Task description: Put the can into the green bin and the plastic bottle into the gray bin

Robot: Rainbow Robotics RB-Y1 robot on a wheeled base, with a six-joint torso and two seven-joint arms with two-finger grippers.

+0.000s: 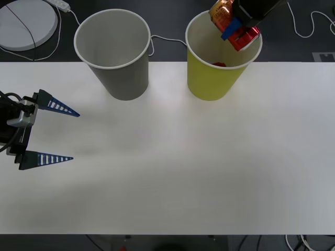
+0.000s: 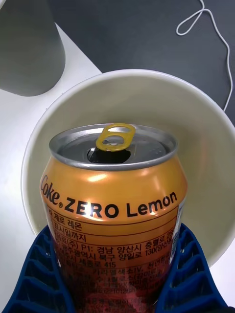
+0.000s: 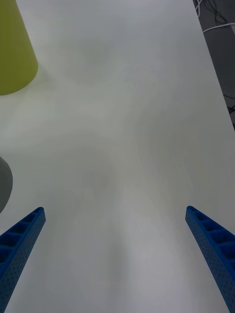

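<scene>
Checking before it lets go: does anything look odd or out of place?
The can in the right gripper over the green bin is already opened, tab lifted. Something red already lies inside the bin. No bottle on the table.

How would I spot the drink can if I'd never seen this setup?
Find the white table, then the two big cups at its far edge. Over the green bin, the right gripper holds the can: orange, small, labelled Zero Lemon, with a yellow pull-tab, unlike the gray bin beside it.

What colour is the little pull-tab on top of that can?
Yellow-gold, on the can's silver top; the right wrist view shows it best.
</scene>
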